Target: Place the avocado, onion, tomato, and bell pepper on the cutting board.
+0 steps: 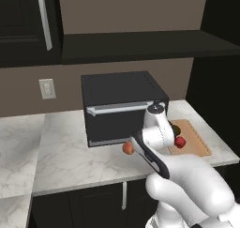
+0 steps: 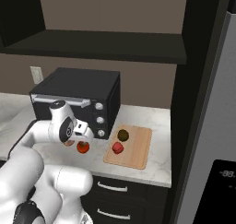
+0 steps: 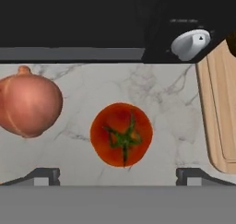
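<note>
Directly below the wide-open tool (image 3: 118, 176) sits the tomato (image 3: 121, 134) on the tabletop (image 3: 166, 108), beside the onion (image 3: 28, 107), near the cutting board (image 3: 221, 121). Probably smooth, round and soft; grip across its middle gently. From the right base view, avocado (image 2: 123, 135) and bell pepper (image 2: 118, 148) already rest on the board.

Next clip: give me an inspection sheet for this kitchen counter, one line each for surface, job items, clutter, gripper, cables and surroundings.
Surface: white marble counter.
Job's things: avocado and red bell pepper lie on the cutting board; tomato and onion lie apart on the counter, off the board.
Clutter: nothing seen.
Gripper: gripper open, above the tomato, holding nothing.
Cables: nothing seen.
Surroundings: black toaster oven behind the produce, wall outlet, dark shelf above, fridge at right.
</note>
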Controlling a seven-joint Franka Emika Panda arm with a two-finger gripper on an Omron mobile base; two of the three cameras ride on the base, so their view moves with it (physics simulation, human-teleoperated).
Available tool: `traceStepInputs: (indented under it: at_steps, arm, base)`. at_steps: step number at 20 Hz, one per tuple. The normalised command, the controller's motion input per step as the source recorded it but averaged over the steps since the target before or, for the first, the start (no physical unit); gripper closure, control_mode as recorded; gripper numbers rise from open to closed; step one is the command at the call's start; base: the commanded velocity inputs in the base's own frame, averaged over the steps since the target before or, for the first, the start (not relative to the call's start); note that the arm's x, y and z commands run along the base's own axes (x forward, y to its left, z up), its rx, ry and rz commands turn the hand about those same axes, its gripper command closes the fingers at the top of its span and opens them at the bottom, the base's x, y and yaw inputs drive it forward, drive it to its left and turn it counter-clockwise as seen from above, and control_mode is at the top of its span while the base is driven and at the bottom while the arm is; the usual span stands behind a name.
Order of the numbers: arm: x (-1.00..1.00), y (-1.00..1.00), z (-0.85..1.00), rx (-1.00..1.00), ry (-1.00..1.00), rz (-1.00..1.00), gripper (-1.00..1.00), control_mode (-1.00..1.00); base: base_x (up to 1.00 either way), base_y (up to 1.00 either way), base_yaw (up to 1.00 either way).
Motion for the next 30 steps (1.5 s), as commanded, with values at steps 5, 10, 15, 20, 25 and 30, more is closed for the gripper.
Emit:
traceStepInputs:
  at_steps: [5,10,15,20,25,30]
  arm:
    - [0.07,-0.07,-0.39,0.00,0.00,0.00,-1.00,-1.00]
    - [-0.14,-0.12,-0.35,0.00,0.00,-0.01,-1.00,-1.00]
    - [0.00,-0.02,-0.35,0.00,0.00,-0.01,-1.00,-1.00]
    - [0.00,0.00,-0.39,0.00,-0.02,0.00,-1.00,-1.00]
    - [0.00,-0.05,-0.34,0.00,-0.03,0.00,-1.00,-1.00]
    - [-0.04,-0.10,-0.22,0.06,-0.04,0.00,-1.00,-1.00]
  base:
    - [0.00,0.00,0.00]
    - [0.00,0.00,0.00]
    - [0.00,0.00,0.00]
    - [0.00,0.00,0.00]
    - [0.00,0.00,0.00]
    - [0.00,0.00,0.00]
